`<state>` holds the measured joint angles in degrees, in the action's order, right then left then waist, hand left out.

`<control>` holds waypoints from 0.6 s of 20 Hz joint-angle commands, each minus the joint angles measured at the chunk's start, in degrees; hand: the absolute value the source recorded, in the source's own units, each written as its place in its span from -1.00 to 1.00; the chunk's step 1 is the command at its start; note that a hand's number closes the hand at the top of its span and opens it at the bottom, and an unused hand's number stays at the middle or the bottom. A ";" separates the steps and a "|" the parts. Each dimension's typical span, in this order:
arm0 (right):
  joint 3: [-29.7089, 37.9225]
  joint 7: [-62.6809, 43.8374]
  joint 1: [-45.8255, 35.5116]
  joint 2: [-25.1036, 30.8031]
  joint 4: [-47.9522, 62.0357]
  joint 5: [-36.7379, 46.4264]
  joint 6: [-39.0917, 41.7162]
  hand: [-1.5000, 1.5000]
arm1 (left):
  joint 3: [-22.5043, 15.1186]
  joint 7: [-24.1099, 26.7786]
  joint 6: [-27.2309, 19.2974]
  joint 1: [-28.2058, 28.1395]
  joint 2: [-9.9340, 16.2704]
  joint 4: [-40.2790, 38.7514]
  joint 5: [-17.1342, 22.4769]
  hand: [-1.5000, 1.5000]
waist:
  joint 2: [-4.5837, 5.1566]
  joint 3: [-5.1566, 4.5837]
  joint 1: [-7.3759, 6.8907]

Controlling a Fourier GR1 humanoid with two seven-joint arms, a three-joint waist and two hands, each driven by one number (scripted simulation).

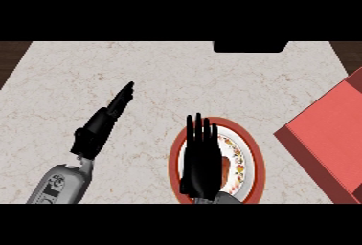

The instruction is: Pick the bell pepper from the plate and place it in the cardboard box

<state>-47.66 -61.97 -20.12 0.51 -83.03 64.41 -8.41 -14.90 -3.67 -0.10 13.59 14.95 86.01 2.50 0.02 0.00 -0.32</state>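
Hovering over the round red-rimmed white plate [249,158] near the surface's front edge, the right robot hand [200,158] spreads straight fingers, hiding most of the reddish bell pepper [226,168] beneath. Left robot hand [106,122] rests open. Red cardboard box [332,139] occupies the right edge.

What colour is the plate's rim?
Red-orange, around a white, patterned centre; the plate shows in the head view, partly under the right hand.

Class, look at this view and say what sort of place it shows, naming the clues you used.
Probably a kitchen counter: a pale speckled stone-like worktop, a red-rimmed patterned plate under the right hand, and a red box at the right edge.
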 commanded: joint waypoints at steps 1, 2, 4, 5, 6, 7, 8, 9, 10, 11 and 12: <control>3.52 0.84 -0.08 -0.49 6.37 -1.65 -4.34 -1.00 | 3.82 1.65 4.66 -1.35 3.27 0.40 2.18 0.00 | 0.05 0.00 -0.09; -2.25 -5.86 -2.07 -0.49 5.86 -3.60 -3.89 -1.00 | 0.34 -0.19 1.11 -3.47 -0.42 3.03 -0.93 0.00 | -0.01 0.01 -0.34; 2.86 -1.80 -0.98 -0.49 3.68 -2.89 -0.84 -1.00 | 1.12 -1.21 0.78 -0.06 -1.45 1.70 -2.43 0.00 | -0.02 0.00 0.19; -2.85 -7.00 -3.14 -0.50 8.53 -4.96 -6.82 -1.00 | 3.05 -1.10 2.85 -0.67 0.67 1.71 -0.33 0.00 | 0.06 0.01 -0.39; 3.49 0.10 -0.30 -0.49 6.89 -3.42 -3.53 -1.00 | 2.52 1.69 4.18 -4.36 0.15 2.48 0.45 0.00 | -0.01 0.00 0.04; -0.25 -3.79 -0.16 -0.50 5.19 -2.73 -4.22 -1.00 | 1.05 -0.85 1.28 0.98 -3.15 -1.05 -3.01 0.00 | 0.00 0.00 0.27; 0.13 -3.52 -3.92 -0.50 10.93 -5.72 -6.18 -1.00 | 2.57 1.52 2.66 -1.66 -1.44 0.05 -2.03 0.00 | 0.06 0.00 -0.20; 1.76 -1.81 -0.70 -0.50 7.52 -4.01 -4.16 -1.00 | 2.12 -0.73 2.65 -2.60 -2.30 2.79 -1.65 0.00 | -0.03 0.00 0.06; -1.64 -5.72 -2.13 -0.50 6.65 -4.67 -4.27 -1.00 | 3.64 -1.78 3.89 -1.37 -1.25 2.93 -1.12 0.00 | -0.03 0.00 -0.04; 0.49 -2.99 -4.22 -0.50 10.96 -6.34 -5.92 -1.00 | 1.33 0.45 1.39 -1.64 -3.99 0.27 -4.12 0.00 | 0.04 0.00 -0.09; 0.14 -1.52 -4.76 -0.50 14.97 -7.73 -9.94 -1.00 | 1.59 -0.69 1.70 1.94 -4.51 -2.19 -4.13 0.00 | 0.15 0.01 -0.14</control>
<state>-46.57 -60.40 -22.71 0.28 -74.85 58.98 -12.57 -13.00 -3.99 2.05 12.73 12.57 86.65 0.12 -0.21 0.00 -0.36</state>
